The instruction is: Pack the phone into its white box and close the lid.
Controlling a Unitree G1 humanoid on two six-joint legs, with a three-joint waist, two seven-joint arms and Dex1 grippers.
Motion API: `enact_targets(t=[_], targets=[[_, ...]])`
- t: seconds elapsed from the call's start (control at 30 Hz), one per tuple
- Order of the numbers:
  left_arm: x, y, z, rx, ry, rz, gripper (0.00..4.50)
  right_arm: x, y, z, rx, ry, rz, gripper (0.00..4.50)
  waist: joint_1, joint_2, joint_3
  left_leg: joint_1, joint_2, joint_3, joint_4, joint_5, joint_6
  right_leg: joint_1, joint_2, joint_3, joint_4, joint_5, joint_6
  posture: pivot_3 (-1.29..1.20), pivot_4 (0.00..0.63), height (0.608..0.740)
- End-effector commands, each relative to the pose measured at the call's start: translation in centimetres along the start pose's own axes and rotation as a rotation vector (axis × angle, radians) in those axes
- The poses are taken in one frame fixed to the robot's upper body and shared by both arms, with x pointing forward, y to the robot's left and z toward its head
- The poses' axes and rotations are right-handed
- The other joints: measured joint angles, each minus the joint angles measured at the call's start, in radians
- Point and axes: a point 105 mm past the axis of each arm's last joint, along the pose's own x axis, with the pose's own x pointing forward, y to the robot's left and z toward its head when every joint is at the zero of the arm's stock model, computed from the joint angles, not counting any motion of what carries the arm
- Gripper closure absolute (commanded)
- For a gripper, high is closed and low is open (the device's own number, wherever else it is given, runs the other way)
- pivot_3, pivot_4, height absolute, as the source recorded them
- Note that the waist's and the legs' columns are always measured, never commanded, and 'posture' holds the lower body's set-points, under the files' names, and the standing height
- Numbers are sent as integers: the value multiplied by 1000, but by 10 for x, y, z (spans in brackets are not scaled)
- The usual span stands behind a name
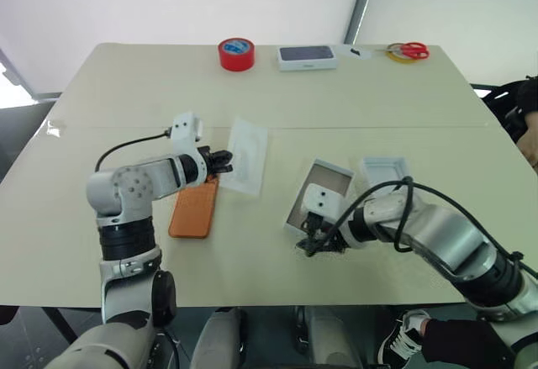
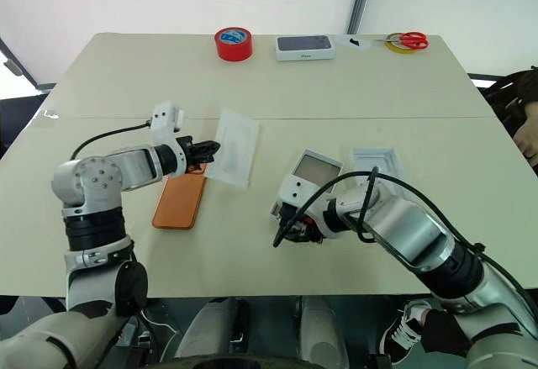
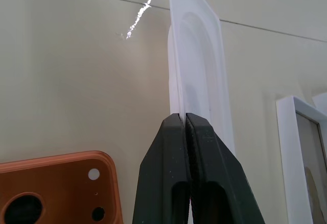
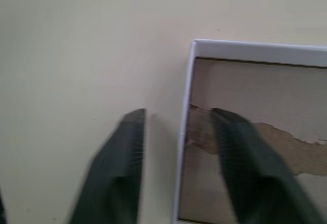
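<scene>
The left end effector point(image 1: 225, 161) is clamped tight on the near edge of a flat white card point(image 1: 245, 156) with an oval outline; in the left wrist view its fingers point(image 3: 171, 173) meet flush on the card point(image 3: 196, 76), which stands on edge along the line of the fingers. In the head views the card sits tilted, its gripped edge off the table point(image 1: 252, 83). Just beneath that end effector lies the phone point(image 1: 194, 207), orange back up, flat on the table; its camera corner point(image 3: 56, 188) shows beside the fingers.

The right end effector point(image 1: 313, 243) points down at the near end of the white box point(image 1: 319, 194). Its jaws stand partly open, straddling the box wall: one finger point(image 4: 120, 168) is outside over the table, the other point(image 4: 245, 163) over the brownish inside. Whether either finger touches the wall point(image 4: 185, 132) cannot be told. The box sits tilted, well right of the phone.

The lid point(image 1: 385, 170) lies just right of the box, inside up, close to the right arm.

Along the far edge stand a red tape roll point(image 1: 236, 54), a white box with a dark top point(image 1: 308, 56) and red-handled scissors point(image 1: 410, 50).
</scene>
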Motion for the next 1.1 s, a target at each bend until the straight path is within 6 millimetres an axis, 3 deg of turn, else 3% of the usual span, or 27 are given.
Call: enact_targets(t=[0.03, 0.23, 0.43, 0.73, 0.93, 1.1], targets=[[-10, -3, 17, 25, -78, -4, 4500, -1, 5, 6, -76, -8, 10, 4481, -1, 0, 0, 0, 0, 0, 0, 0, 0, 0, 0, 0, 0, 0, 0, 0, 150, 732], [-21, 4, 34, -43, -168, -1, 4500, 1, 3, 19, -237, -57, 3, 4481, -4, 0, 0, 0, 0, 0, 0, 0, 0, 0, 0, 0, 0, 0, 0, 0, 150, 732], [-35, 14, 50, -116, -244, 9, 4500, 17, -5, 45, -436, -111, 5, 4481, -8, -1, 0, 0, -1, 0, 0, 0, 0, 0, 1, 0, 0, 0, 0, 0, 150, 732], [-40, 10, 44, -152, -236, -9, 4500, 39, -19, 64, -450, -137, 38, 4481, -2, -2, 0, 0, 0, 0, 0, 1, -1, 0, 0, -1, 1, 0, 0, 0, 150, 732], [-33, -9, 28, -178, -199, -51, 4500, 16, -32, 77, -397, -244, -16, 1720, -1, -2, 0, 0, 0, 0, 0, 1, -2, 0, -1, -1, 1, 1, 0, 0, 150, 732], [-24, -28, 7, -204, -148, -74, 4500, -22, -45, 67, -345, -339, -84, 1720, -1, -2, 0, 0, -1, 0, 0, 1, -2, 0, -1, -1, 0, 1, 0, 0, 150, 732]])
